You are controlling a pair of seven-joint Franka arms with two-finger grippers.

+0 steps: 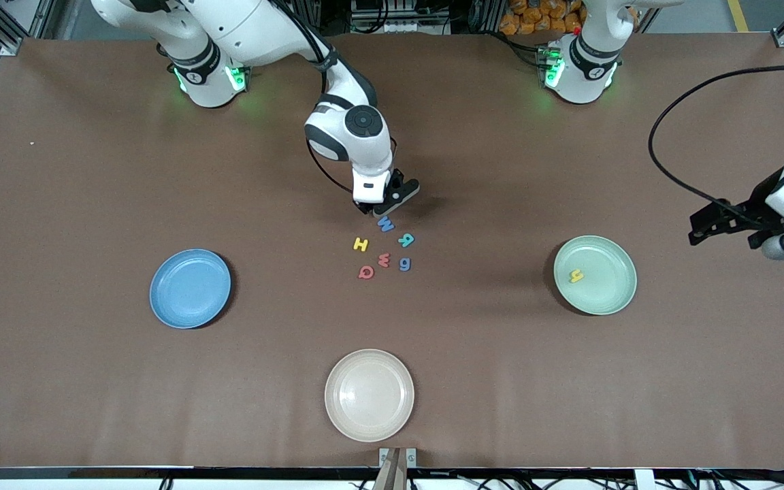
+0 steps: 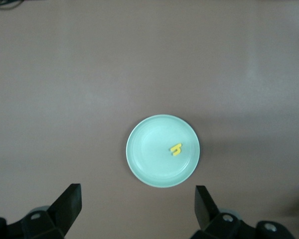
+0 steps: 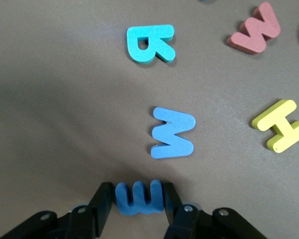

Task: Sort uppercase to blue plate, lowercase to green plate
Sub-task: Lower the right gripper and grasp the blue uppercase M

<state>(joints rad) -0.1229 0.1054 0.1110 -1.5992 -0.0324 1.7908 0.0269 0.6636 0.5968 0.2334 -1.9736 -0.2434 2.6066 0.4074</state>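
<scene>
My right gripper [image 1: 382, 207] is down at the table, farther from the front camera than the letter cluster. Its fingers press both sides of a blue three-pronged letter [image 3: 138, 197]. Loose beside it lie the blue W [image 1: 386, 223] [image 3: 173, 133], teal R [image 1: 405, 239] [image 3: 149, 44], yellow H [image 1: 361, 243] [image 3: 281, 125], red w [image 1: 384, 259] [image 3: 254, 32], blue g [image 1: 405, 264] and red Q [image 1: 365, 272]. The green plate [image 1: 610, 272] [image 2: 149, 149] holds the small yellow h [image 1: 576, 275] [image 2: 176, 149]. The blue plate [image 1: 190, 288] holds nothing. My left gripper [image 1: 705, 228] [image 2: 138, 209] is moving, open in the air beside the green plate.
A cream plate [image 1: 369, 395] sits near the table's front edge, nearer the front camera than the letters. A black cable [image 1: 664, 109] loops over the table at the left arm's end.
</scene>
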